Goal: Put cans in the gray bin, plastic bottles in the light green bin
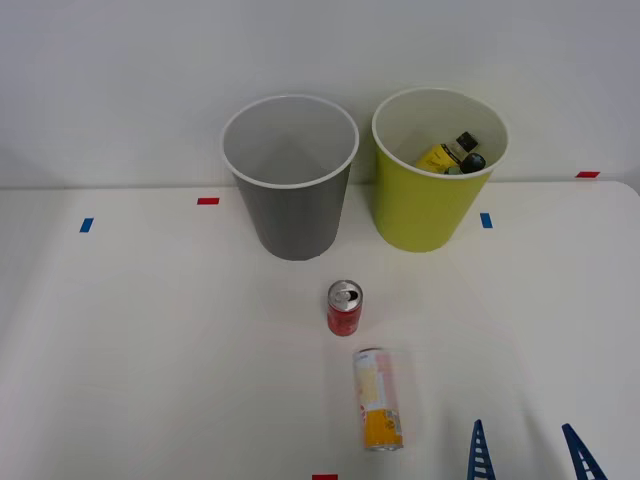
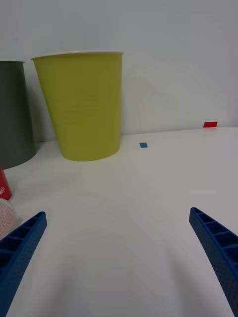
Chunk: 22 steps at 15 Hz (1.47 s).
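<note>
My claw (image 1: 528, 452) hangs spread and empty; the tall can (image 1: 378, 398) lies flat just to my left, its long axis pointing toward the gray bin (image 1: 292, 200).

Gray bin (image 1: 295, 215) and light green bin (image 1: 425, 205): smooth matt plastic. Red can (image 1: 344, 310): glossy metal, silver top. Surface (image 1: 150, 350): smooth, white, matt. Pincer fingers (image 2: 20, 247): ribbed blue plastic.

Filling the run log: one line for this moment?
right gripper open, empty | cans on table | plastic bottles in light green bin
</note>
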{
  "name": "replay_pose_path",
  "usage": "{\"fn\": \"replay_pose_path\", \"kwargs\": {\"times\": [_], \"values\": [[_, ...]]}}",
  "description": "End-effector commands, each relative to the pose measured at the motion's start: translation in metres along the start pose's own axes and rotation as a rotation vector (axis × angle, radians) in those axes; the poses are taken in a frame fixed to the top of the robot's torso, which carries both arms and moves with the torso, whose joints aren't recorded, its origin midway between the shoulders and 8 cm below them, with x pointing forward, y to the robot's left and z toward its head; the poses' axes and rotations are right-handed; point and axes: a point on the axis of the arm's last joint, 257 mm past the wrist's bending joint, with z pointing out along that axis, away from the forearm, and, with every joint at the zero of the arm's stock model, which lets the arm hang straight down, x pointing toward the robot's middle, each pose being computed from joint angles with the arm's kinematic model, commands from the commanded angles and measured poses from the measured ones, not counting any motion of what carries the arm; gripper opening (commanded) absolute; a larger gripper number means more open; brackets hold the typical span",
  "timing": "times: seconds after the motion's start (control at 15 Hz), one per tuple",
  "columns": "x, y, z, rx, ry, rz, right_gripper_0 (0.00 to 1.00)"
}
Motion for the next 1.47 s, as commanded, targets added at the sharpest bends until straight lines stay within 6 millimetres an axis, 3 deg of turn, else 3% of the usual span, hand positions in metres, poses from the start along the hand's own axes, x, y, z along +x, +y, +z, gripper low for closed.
{"fn": "replay_pose_path", "kwargs": {"times": [0.07, 1.47], "values": [[0.0, 0.0, 0.0, 0.0, 0.0, 0.0, 1.0], [0.0, 0.0, 0.0, 0.0, 0.0, 0.0, 1.0]]}}
